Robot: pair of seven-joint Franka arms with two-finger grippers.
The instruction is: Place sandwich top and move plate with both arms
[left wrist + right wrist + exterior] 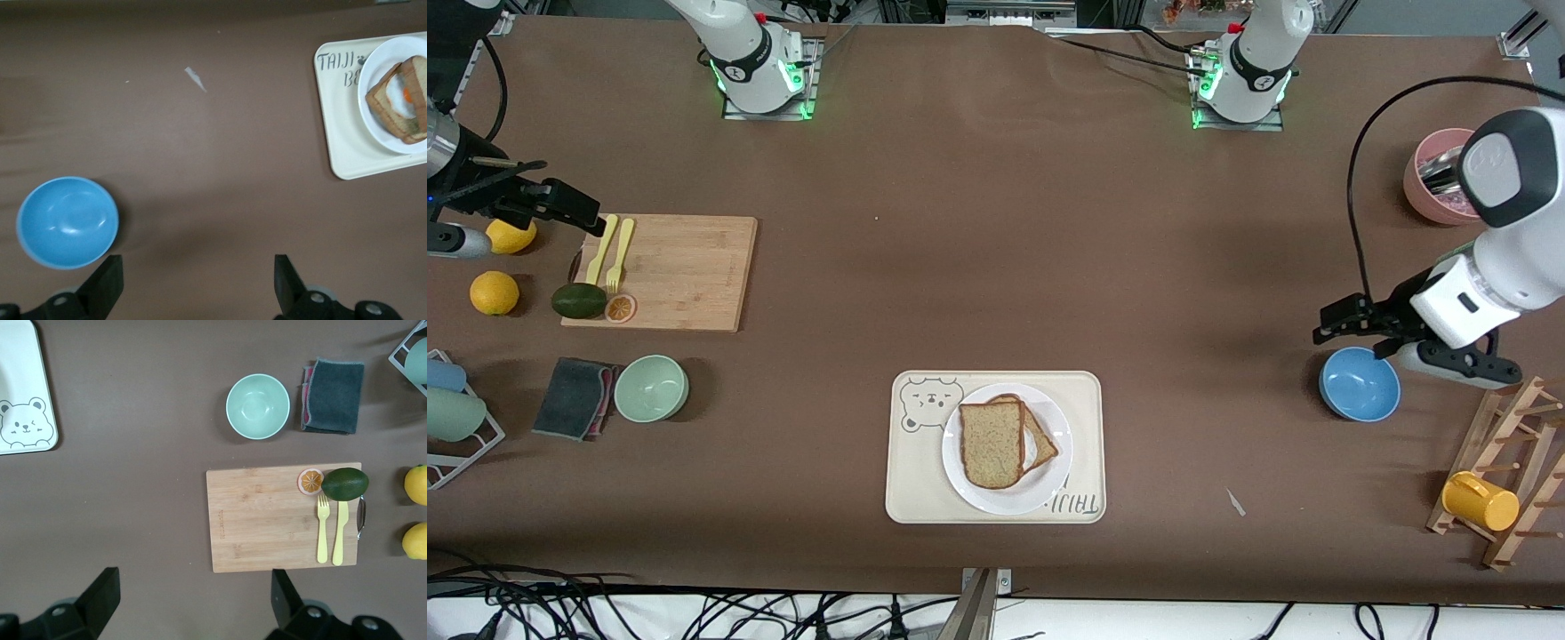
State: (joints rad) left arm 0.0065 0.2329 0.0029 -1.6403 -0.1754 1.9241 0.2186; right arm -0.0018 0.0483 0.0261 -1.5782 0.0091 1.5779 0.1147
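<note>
Front view, scanning across: the right gripper hangs at the edge of the wooden cutting board toward the right arm's end of the table, jaws spread wide and holding nothing. Mid-table sits the cream tray, and on it the plate. The sandwich top already lies on the plate, leaning over the egg slice. Toward the left arm's end, the left gripper hovers by the blue bowl, jaws released too, empty.
</note>
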